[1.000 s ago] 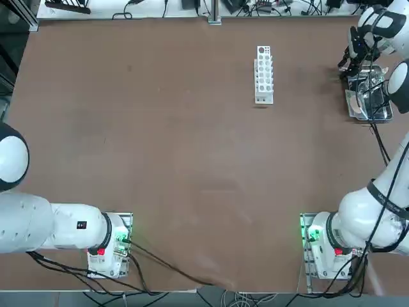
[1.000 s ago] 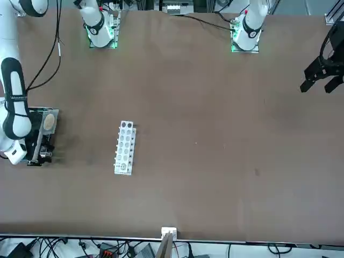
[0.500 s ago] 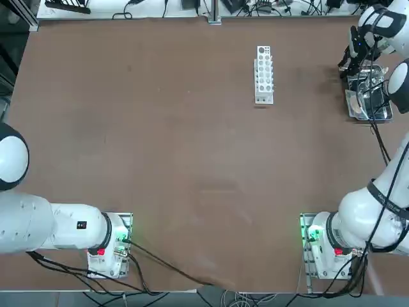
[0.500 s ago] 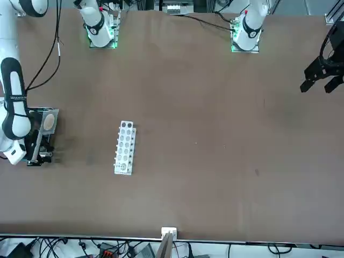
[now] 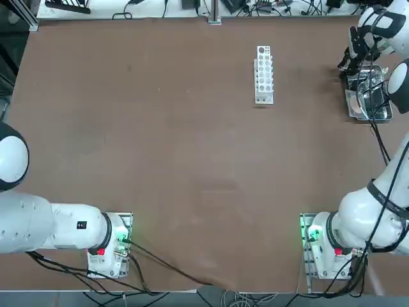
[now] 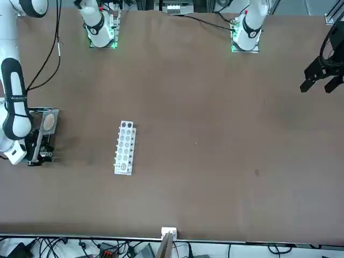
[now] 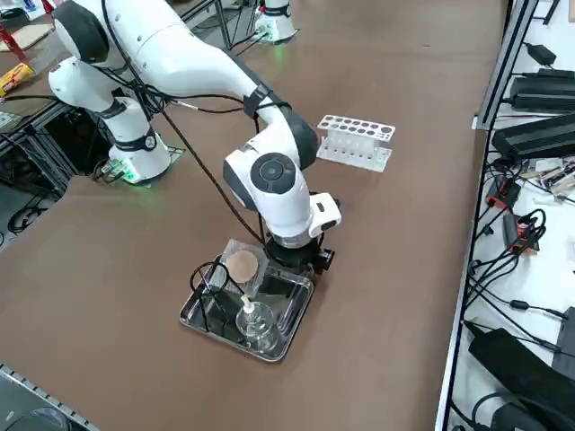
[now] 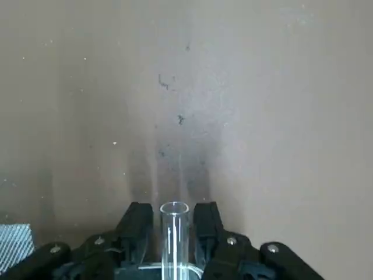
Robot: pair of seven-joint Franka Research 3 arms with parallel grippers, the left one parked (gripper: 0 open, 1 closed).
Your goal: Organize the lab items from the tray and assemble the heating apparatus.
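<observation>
Right end effector (image 8: 173,224) low over the tray (image 7: 199,317), at about 2 o'clock on the surface in the top view. Fingers (image 8: 137,224) stand either side of a clear glass tube (image 8: 173,233), narrowly parted; contact cannot be told. Grey mesh with tan disc (image 7: 241,266), black wire ring stand (image 7: 212,285) and small glass piece (image 7: 252,321) lie in the tray. Brown surface (image 5: 192,160), bare but for a white test-tube rack (image 5: 264,73) at 1 o'clock. Cables and black boxes (image 7: 539,135) beyond its edge. No legible writing.
</observation>
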